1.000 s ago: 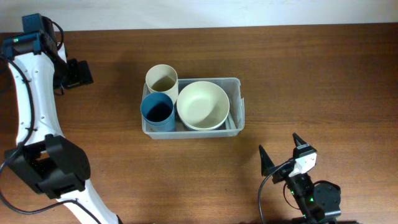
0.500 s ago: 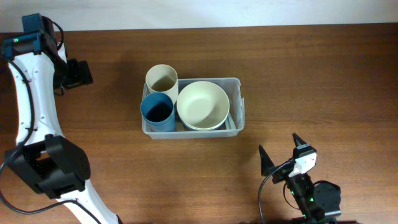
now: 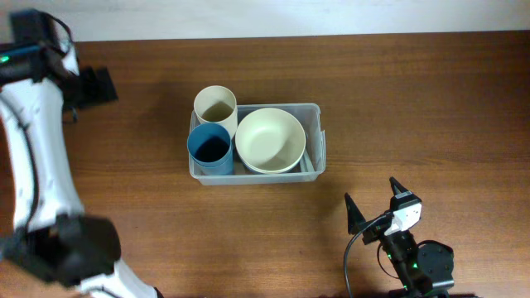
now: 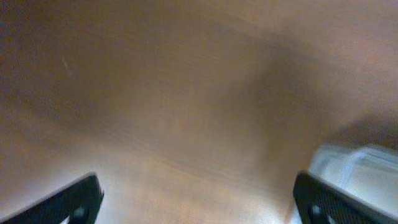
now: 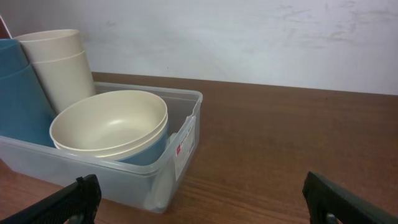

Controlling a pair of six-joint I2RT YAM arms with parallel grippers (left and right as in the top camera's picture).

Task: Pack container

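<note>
Overhead puts the container (image 3: 320, 136) mid-table (image 3: 431, 99), long side running left-right. Inside: cream cup (image 3: 215, 105) in the far-left corner, blue cup (image 3: 209, 147) right in front of it, both upright and touching, and a cream bowl (image 3: 270, 139) filling the rest, bar a thin strip at the right end. The right wrist view shows that bowl nested in a blue bowl (image 5: 151, 149), with both cups behind it inside the container wall (image 5: 124, 180). Left gripper (image 3: 98, 85) sits far left near the back edge, well apart from the container, jaws wide with nothing between them. Its own view is blurred: bare wood, plus what is probably a container corner (image 4: 364, 168) at lower right. Right gripper (image 3: 374, 203) is near the front edge, right of the container and facing it, jaws spread, empty. No loose items on the table in any view, no lid visible. My read: packing looks essentially done and nothing obvious is left to load. If a lid is part of it, I can't see one.
</note>
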